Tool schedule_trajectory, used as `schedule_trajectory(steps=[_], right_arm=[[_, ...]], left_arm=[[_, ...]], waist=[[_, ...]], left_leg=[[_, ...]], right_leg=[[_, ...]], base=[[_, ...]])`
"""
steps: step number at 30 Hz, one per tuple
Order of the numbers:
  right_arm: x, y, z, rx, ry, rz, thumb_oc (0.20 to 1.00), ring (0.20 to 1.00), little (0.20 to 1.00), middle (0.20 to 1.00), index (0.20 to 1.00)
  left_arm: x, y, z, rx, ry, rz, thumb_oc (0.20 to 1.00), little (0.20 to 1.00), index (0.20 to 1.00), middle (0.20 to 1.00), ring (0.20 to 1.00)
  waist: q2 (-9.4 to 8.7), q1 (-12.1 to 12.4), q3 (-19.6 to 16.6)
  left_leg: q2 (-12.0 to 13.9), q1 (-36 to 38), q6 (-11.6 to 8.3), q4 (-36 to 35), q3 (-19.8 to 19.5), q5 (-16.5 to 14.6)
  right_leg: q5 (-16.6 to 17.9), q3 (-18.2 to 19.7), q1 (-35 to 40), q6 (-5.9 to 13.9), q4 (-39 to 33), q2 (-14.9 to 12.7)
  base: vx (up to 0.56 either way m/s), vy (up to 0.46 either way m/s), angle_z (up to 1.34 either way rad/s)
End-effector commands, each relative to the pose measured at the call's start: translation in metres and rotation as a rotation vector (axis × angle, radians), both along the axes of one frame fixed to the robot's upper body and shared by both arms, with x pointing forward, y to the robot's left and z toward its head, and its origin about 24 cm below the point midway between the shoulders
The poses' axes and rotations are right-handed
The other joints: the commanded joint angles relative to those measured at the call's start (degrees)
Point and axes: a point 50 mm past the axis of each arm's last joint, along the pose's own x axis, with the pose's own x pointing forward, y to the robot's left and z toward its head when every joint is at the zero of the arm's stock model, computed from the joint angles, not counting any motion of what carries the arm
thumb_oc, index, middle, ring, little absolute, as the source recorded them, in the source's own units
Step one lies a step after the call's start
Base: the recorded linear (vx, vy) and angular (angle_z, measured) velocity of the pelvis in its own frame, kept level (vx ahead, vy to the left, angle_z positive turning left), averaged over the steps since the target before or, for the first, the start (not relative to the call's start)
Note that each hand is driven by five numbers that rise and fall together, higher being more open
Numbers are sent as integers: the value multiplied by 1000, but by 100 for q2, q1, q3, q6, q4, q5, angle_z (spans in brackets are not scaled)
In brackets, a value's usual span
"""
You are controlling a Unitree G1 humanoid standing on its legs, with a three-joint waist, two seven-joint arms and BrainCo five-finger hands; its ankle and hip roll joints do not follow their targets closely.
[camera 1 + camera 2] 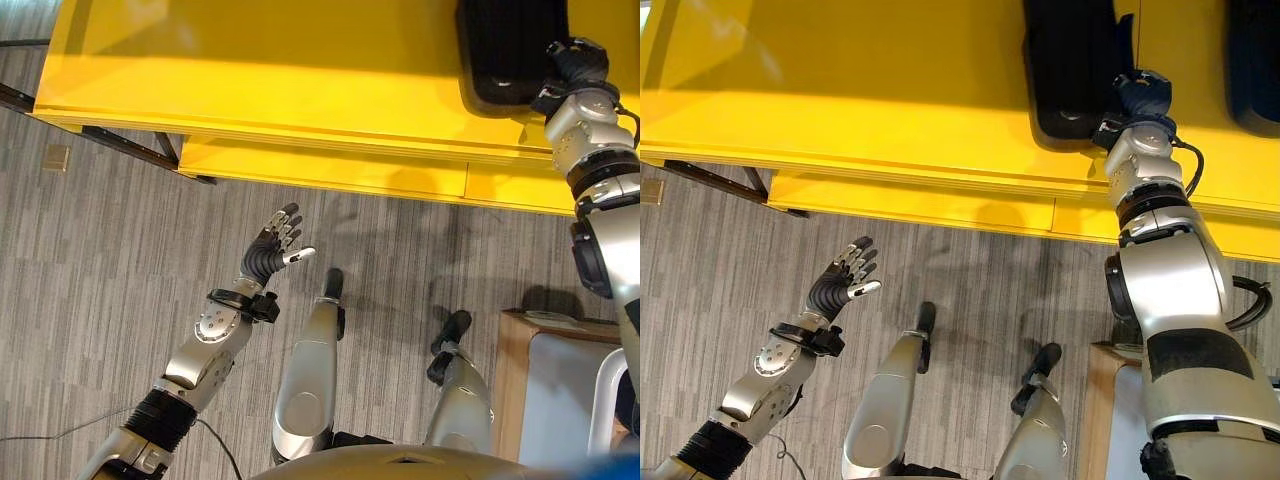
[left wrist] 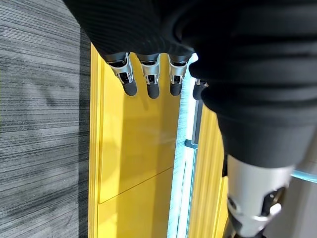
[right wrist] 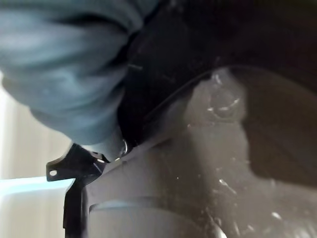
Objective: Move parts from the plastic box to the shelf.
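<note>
Yellow shelf [image 1: 890, 60] spans the top of both eye views, with a lower yellow tier [image 1: 920, 200] below its front edge; grey striped carpet floor [image 1: 100, 300] lies in front.

Black moulded part [image 1: 1070, 70] lies flat on the shelf top, right of centre. A second black part [image 1: 1255, 60] lies farther right on the same surface.

Right arm is extended up and forward, its wrist over the shelf's front edge. Right hand [image 1: 1140, 95] rests at the near end of the black part; its fingers are hidden, so I cannot tell whether they grip.

Left arm is bent, forearm raised over the floor. Left hand [image 1: 275, 245] is spread with straight fingers, empty, well short of the shelf.

A light wooden box corner [image 1: 515, 380] shows at lower right.
</note>
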Motion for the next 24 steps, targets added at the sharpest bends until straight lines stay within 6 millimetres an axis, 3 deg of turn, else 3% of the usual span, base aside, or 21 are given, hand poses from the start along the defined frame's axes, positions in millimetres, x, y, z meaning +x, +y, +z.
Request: schedule_trajectory(steps=[1,10,24], right_arm=[[-8,-7,43,5,-171,-12,200,200,200,200,200],[-12,-12,53,84,-233,-22,200,200,200,200,200],[-10,2,62,51,-252,7,200,200,200,200,200]], left_arm=[[-4,0,18,-14,-95,-23,1000,1000,1000,1000,1000],[-2,-4,19,-13,-95,-38,1000,1000,1000,1000,1000],[2,-8,24,-12,-120,-43,1000,1000,1000,1000,1000]], waist=[[-48,53,-224],[-7,190,-264],[-55,357,-262]], left_leg=[[41,-383,-74,-98,-149,240],[-84,-558,-25,-47,-230,201],[-219,-806,19,82,-302,120]], right_leg=[[-853,-38,834,93,752,-79],[-839,-169,889,120,647,-76],[-764,-393,1071,141,399,-71]], base=[[0,0,0],[20,-16,6],[24,-7,7]])
